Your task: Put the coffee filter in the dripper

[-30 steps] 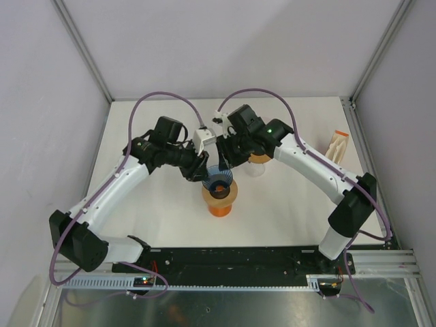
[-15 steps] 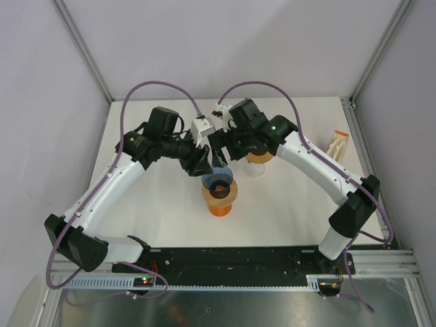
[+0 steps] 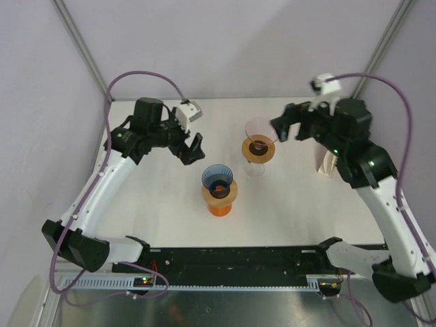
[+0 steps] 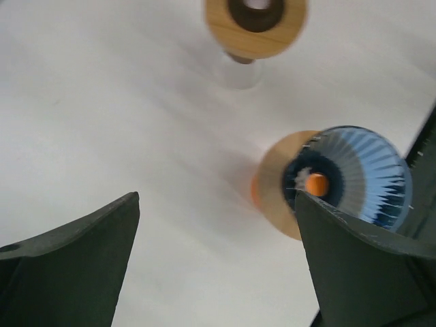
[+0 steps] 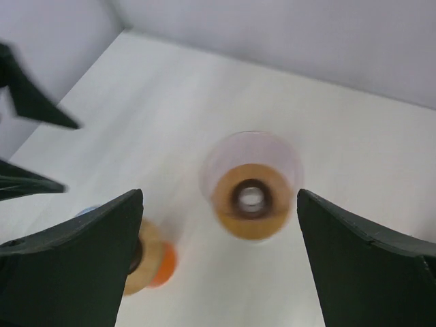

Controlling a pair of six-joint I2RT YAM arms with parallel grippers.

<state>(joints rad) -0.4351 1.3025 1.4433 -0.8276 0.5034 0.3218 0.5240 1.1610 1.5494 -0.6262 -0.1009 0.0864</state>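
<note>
The left gripper (image 3: 192, 151) and right gripper (image 3: 282, 129) hang open and empty, because the blue ribbed filter (image 3: 218, 178) seems to sit inside the orange wood-ringed dripper (image 3: 221, 206).

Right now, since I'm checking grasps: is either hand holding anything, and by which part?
Nothing is held: the left hand and the right hand both stand open and empty.

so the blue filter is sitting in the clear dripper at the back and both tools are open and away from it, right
Not quite. The blue filter sits in the orange dripper nearer the arm bases, not in the clear dripper behind it; the top external view shows this. The rest holds: the left tool and right tool are open and away from it.
</note>
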